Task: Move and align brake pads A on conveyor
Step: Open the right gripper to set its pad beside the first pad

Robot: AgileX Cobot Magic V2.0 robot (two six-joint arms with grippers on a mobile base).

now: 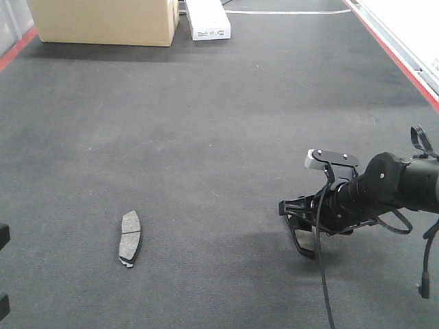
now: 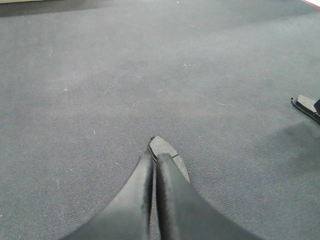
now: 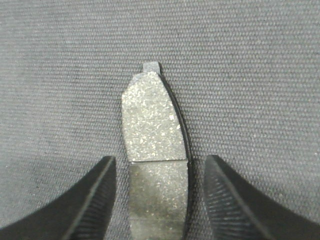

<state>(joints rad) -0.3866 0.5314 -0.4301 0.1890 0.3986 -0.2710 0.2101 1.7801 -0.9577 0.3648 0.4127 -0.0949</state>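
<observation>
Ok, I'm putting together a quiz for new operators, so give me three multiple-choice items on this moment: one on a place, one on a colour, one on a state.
1. Where does the brake pad by the right gripper lie?
A) flat on the conveyor, between the open fingers
B) outside both fingers
C) stacked on another pad

2. What colour is the conveyor's frame edge?
A) yellow
B) red
C) blue

3. How does the left gripper stand?
A) wide open
B) shut on a pad
C) shut, with nothing between the fingers

Answers:
1 A: the right wrist view shows it on the felt with a finger on each side.
2 B: red strips border the belt in the front view.
3 C: the left wrist view shows the fingers pressed together, with the other pad lying beyond their tips.
</observation>
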